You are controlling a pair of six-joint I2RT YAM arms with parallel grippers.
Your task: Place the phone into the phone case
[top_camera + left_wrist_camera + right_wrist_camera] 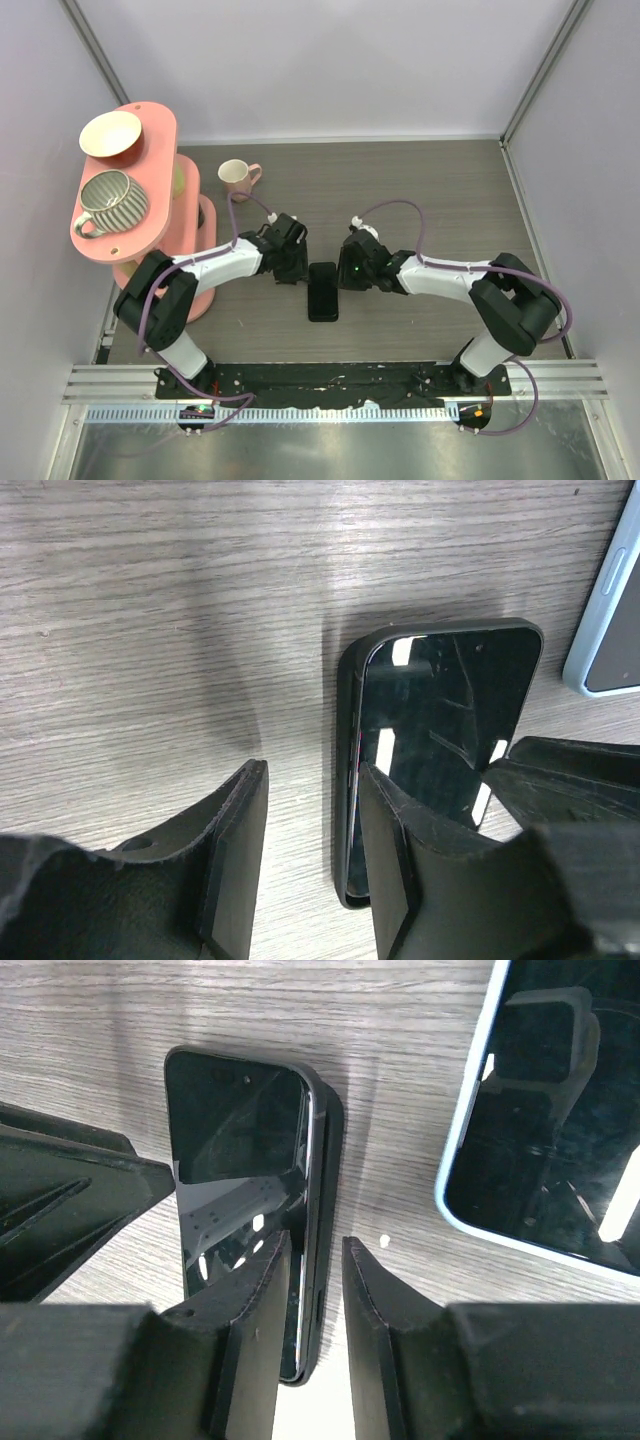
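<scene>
Steadying the phone case (450, 730) looks like the step in hand, and doing it well means taking its thin side walls without skating it across the counter (150, 630). The case lies flat, its glossy face up. The left jaws stand moderately apart, straddling the long wall away from the phone (540, 1130), with one finger (400, 880) over the case's inside and the other over bare counter. The right jaws are narrow and straddle the long wall on the phone's side. A sliver of counter shows beside that wall, so they seem not yet clamped. The phone lies screen up on the counter near the case, not touching it and ungripped. I would pinch evenly from both sides, keep the case flat, then free one arm for the phone, since these slick surfaces could slip.
</scene>
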